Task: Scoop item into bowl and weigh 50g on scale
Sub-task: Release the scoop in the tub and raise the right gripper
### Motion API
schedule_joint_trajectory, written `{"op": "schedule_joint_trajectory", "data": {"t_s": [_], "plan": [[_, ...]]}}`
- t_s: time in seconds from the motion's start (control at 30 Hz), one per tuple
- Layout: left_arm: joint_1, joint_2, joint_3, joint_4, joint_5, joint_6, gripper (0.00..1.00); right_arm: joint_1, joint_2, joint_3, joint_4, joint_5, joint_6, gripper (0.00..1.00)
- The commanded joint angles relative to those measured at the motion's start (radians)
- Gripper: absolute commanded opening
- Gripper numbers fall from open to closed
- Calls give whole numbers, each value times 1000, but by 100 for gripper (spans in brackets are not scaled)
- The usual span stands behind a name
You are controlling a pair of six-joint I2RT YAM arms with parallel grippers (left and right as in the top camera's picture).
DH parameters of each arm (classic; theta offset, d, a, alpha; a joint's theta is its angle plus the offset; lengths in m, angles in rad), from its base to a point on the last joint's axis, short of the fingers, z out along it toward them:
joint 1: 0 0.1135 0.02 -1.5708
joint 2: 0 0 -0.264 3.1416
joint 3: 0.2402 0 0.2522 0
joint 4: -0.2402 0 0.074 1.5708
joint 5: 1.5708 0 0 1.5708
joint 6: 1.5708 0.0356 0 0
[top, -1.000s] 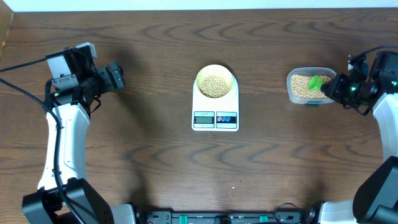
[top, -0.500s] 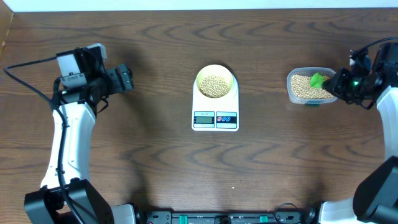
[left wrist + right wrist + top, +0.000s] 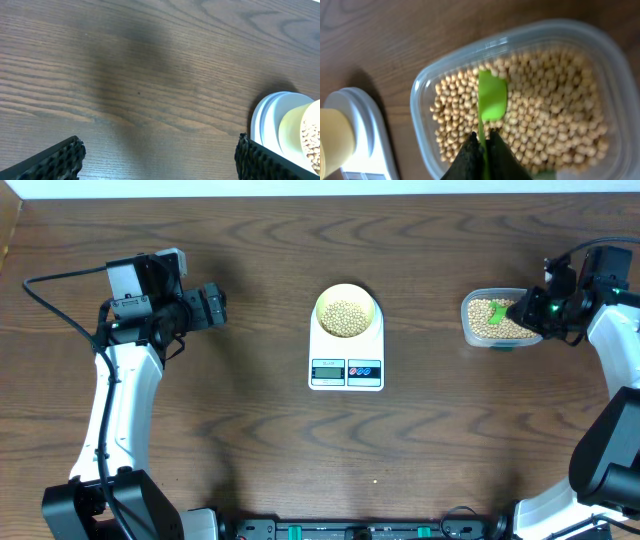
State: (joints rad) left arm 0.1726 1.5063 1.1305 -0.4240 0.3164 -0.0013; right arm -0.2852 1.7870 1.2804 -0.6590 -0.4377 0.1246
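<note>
The right claw (image 3: 481, 146) stands narrow, pinching the handle of a green scoop (image 3: 492, 97) whose blade lies on soybeans (image 3: 550, 115) in the clear tub (image 3: 427, 85) just ahead. Farther off, the pale-yellow bowl (image 3: 346, 310), part-filled, sits on the scale (image 3: 346, 370). Beyond, the left claw (image 3: 160, 150) gapes wide over the wood table (image 3: 125, 75).

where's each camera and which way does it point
Overhead: above the table, looking down at scale, bowl and tub; left arm and right arm show.
Left wrist: on the left arm, facing table, scale and bowl at right; open left gripper frames it.
Right wrist: on the right arm, looking into the tub of beans; right gripper pinches green scoop.
All share scale and bowl.
</note>
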Motion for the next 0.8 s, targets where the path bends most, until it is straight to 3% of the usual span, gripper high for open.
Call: {"op": "schedule_joint_trajectory", "data": {"t_s": [0.0,0.1,0.27,0.53,0.67,0.7,0.77], "plan": [[-2,9,3,-6,12,-4,98,5,15,14,14,28,-10,19],[-2,9,3,-6,12,-4,98,5,15,14,14,30,-10,38],[-2,9,3,-5,12,-4,98,5,15,14,45,91,-11,54],[-2,9,3,-6,12,-4,98,5,8,93,143,68,-36,56],[-2,9,3,-6,13,-4,98,5,8,185,145,65,-37,61],[-2,9,3,-6,12,-4,98,5,8,196,148,65,-36,67],[-2,9,3,-6,12,-4,98,5,8,202,152,65,-36,99]]}}
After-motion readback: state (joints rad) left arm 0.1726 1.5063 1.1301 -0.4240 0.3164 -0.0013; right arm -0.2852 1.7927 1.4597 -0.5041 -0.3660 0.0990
